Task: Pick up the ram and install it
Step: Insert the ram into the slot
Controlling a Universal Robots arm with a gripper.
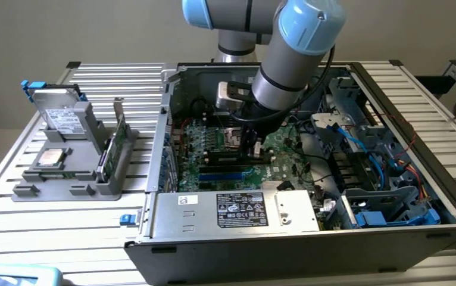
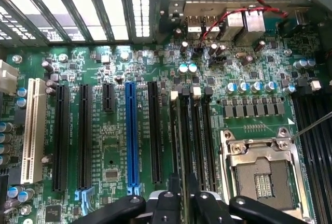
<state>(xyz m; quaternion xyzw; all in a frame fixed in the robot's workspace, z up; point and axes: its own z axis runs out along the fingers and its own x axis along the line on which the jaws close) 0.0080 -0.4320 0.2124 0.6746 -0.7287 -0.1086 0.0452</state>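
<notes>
My gripper (image 1: pixel 250 152) reaches down into the open computer case (image 1: pixel 308 238), low over the green motherboard (image 1: pixel 212 149). In the wrist view its black fingers (image 2: pixel 167 203) stand close together at the end of the black memory slots (image 2: pixel 199 141) beside the processor socket (image 2: pixel 262 175). Between them runs a thin dark strip seen edge-on, the ram (image 2: pixel 181 141), upright along one slot with white latches at its far end. The gripper (image 2: pixel 184 203) looks shut on the ram's edge. Whether the stick is fully seated I cannot tell.
A grey fixture (image 1: pixel 69 179) at the exterior view's left holds a hard drive (image 1: pixel 61 119), a silver processor chip (image 1: pixel 51 157) and an upright green board (image 1: pixel 107 156). Blue cables and drive cages (image 1: pixel 371 179) crowd the case's right. The power supply (image 1: pixel 236 211) lines the near side.
</notes>
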